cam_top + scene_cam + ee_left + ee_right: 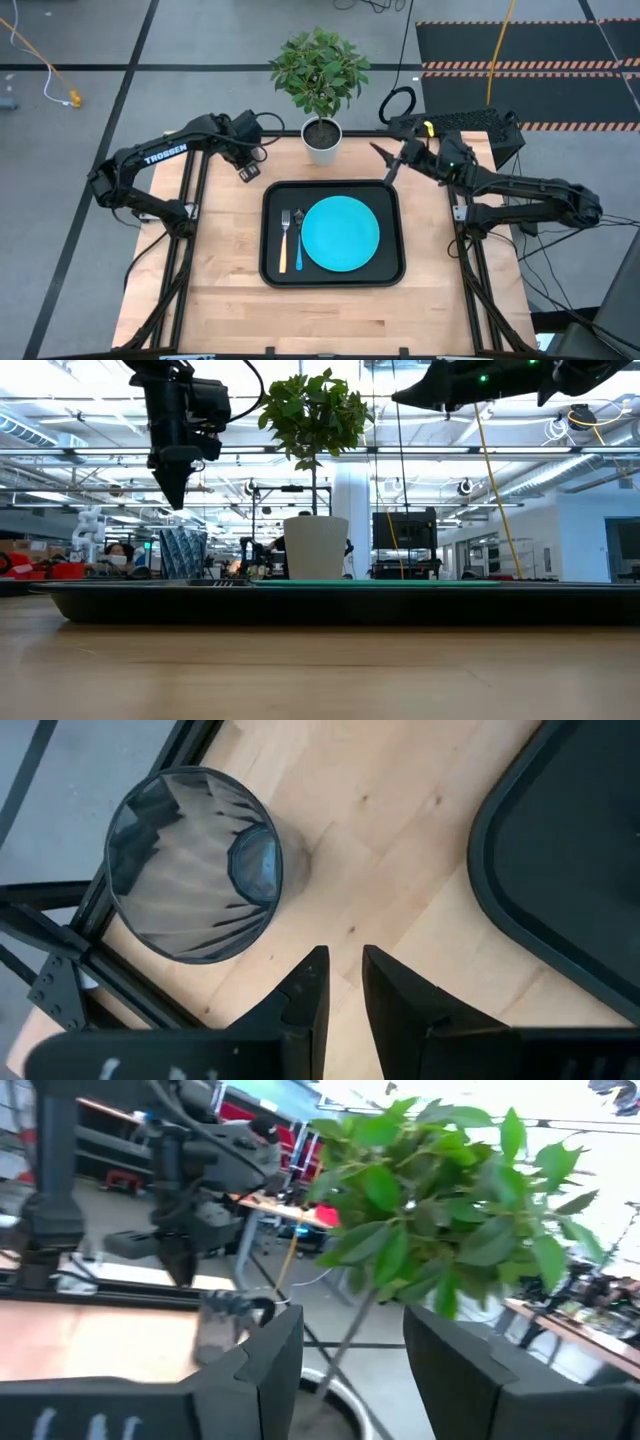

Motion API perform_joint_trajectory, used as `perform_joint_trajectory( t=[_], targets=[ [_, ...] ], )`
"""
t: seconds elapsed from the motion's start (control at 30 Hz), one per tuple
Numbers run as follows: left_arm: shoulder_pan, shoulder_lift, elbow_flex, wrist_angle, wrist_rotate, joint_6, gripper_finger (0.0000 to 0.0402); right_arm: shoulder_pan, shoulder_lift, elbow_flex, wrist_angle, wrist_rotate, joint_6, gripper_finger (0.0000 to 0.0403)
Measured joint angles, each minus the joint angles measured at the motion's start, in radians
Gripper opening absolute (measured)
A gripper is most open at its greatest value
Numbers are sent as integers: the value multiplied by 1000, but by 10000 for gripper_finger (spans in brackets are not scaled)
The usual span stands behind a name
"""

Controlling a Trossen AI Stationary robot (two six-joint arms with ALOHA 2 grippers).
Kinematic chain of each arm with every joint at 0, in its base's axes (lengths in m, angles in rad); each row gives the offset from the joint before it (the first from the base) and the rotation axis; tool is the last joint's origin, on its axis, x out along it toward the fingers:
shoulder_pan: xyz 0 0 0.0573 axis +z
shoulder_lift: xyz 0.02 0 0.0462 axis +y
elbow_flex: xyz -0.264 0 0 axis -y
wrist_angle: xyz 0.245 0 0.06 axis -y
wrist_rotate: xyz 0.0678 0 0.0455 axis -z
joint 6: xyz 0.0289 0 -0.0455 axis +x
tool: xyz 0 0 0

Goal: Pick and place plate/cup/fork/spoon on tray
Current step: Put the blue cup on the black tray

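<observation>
The black tray (270,200) lies mid-table. On it lie the turquoise plate (340,233), the orange-handled fork (284,243) and the blue-handled spoon (299,245), side by side left of the plate. The dark tumbler cup (190,865) stands upright on the wood near the table's far left corner, off the tray; it also shows in the low view (183,553). My left gripper (345,970) is slightly open and empty, pointing down, above the table just beside the cup. My right gripper (385,165) is open and empty, raised high over the tray's far right corner.
A white pot with a green plant (322,140) stands at the table's far edge, between the two grippers. The table's metal frame rail (60,900) runs close behind the cup. Bare wood lies in front of the tray (330,320).
</observation>
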Motion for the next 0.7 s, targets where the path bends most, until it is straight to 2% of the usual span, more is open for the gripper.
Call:
perform_joint_trajectory(
  t=[0.13, 0.43, 0.53, 0.7],
  targets=[
    [7, 0, 0, -4, 7, 27, 92, -39, 0, 0, 17, -1, -5, 169],
    [79, 0, 0, 44, -45, 95, 196, -104, 11, 0, 22, -4, 5, 169],
    [104, 11, 1, 60, -25, 108, 211, -106, 25, 0, 22, -4, 5, 169],
    [111, 36, 0, 53, -17, 135, 214, -105, 41, 0, 36, -4, 7, 169]
  ],
)
